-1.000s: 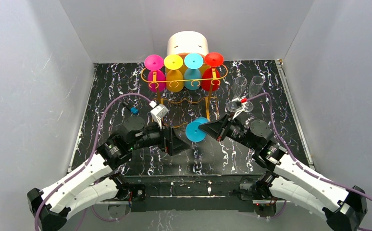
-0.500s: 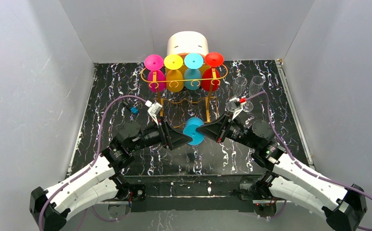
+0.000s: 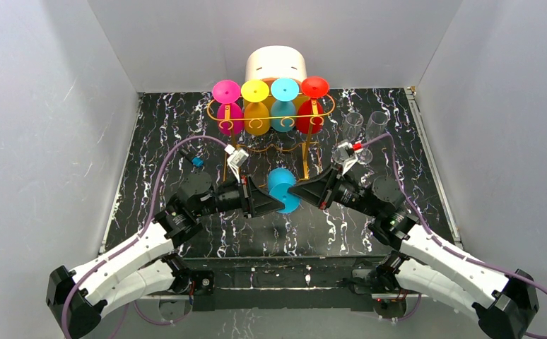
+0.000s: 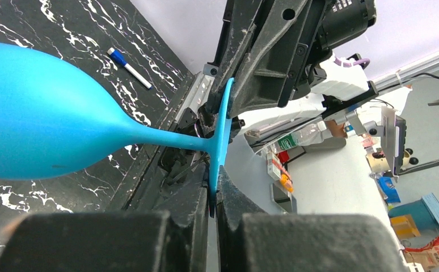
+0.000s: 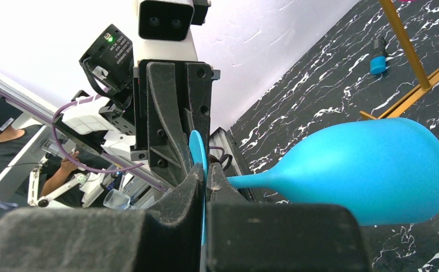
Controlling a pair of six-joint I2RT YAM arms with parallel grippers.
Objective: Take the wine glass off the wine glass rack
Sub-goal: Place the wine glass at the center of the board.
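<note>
A blue wine glass [image 3: 280, 181] hangs in the air over the middle of the table, off the gold wire rack [image 3: 306, 152], with its bowl [image 5: 376, 170] pointing toward the rack. My left gripper [image 4: 214, 182] is shut on the lower edge of its flat foot [image 4: 223, 127]. From the opposite side, my right gripper [image 5: 205, 170] is shut on the same foot. The two grippers [image 3: 279, 205] [image 3: 293, 189] meet tip to tip. A pink glass [image 3: 226, 106], a yellow one [image 3: 256, 106], another blue one [image 3: 283, 104] and a red one [image 3: 313, 102] hang upside down on the rack.
A white round box [image 3: 276, 63] stands behind the rack. Two clear glasses [image 3: 352, 127] [image 3: 377, 124] stand at the right, behind the right arm. A small blue-capped marker [image 3: 198, 162] lies left of the rack base. Grey walls enclose the marbled table.
My left gripper has moved right onto the glass's foot and shut on it. The glass has turned a little, but its foot still faces the top camera. The right gripper kept its hold.
</note>
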